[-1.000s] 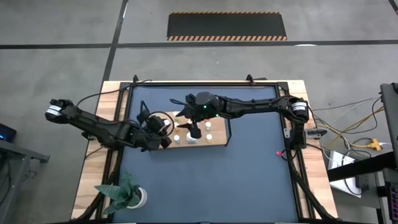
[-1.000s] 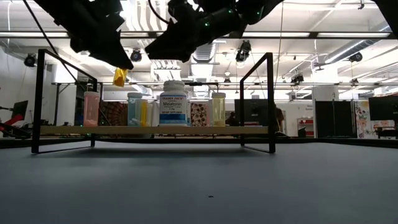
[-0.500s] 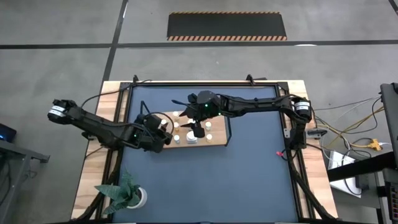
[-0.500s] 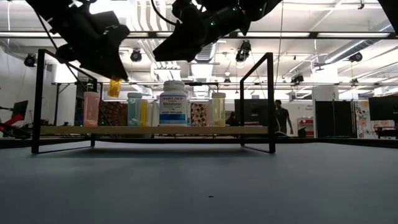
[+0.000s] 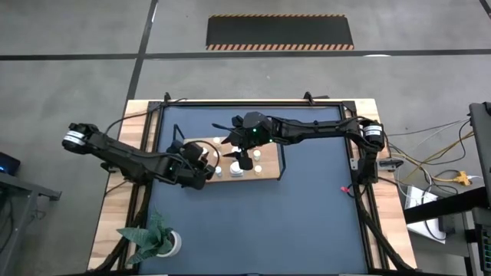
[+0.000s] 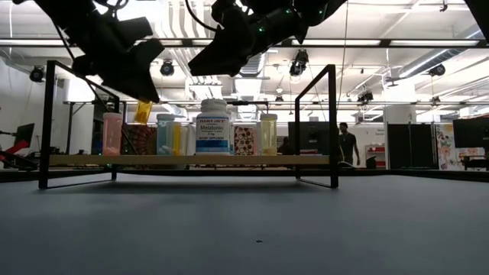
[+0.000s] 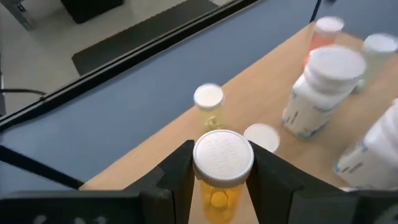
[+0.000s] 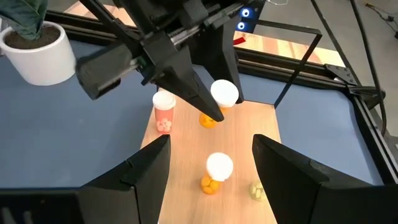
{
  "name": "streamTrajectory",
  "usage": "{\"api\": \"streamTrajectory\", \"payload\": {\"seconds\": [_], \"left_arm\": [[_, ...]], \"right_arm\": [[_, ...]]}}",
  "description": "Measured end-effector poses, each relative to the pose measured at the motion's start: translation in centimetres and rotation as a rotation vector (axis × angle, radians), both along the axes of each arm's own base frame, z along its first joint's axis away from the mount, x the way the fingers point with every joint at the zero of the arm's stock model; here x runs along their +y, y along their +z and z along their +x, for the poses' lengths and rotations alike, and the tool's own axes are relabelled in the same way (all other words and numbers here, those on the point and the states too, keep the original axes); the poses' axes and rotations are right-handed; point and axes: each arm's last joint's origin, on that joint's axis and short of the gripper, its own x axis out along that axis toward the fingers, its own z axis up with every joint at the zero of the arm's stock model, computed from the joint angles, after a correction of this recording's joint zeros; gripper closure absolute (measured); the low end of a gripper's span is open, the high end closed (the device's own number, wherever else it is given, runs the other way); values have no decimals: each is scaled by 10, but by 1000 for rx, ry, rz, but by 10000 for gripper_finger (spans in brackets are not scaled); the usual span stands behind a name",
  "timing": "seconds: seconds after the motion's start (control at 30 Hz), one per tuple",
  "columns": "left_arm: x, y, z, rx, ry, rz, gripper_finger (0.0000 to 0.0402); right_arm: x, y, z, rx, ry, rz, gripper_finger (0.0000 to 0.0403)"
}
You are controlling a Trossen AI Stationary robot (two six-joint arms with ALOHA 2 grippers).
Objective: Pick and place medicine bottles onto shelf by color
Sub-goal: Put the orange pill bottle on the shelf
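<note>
— Seen from the left wrist: left pincer (image 7: 221, 177) pinching an orange bottle (image 7: 222, 163) by its white cap, above the shelf (image 7: 149, 162). From above, only dark arm over the board's left end.

— From table height: that bottle (image 6: 143, 112) hanging tilted, clear of the board, near the pink bottle (image 6: 112, 133). Right pincer (image 8: 211, 165) spread, holding nothing, over a second orange bottle (image 8: 214, 174) standing on the board; large white bottle (image 6: 213, 126) mid-shelf.
</note>
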Motion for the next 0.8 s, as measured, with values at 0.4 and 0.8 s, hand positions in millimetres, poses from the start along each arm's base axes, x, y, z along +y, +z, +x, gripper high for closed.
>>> {"api": "streamTrajectory", "payload": {"seconds": [0.4, 0.8], "left_arm": [[-1, 29, 2, -68, -44, 9, 290], [-12, 78, 16, -234, -296, 149, 290]], "right_arm": [[2, -2, 2, -52, 13, 52, 184], [5, -4, 3, -69, -4, 101, 184]]}}
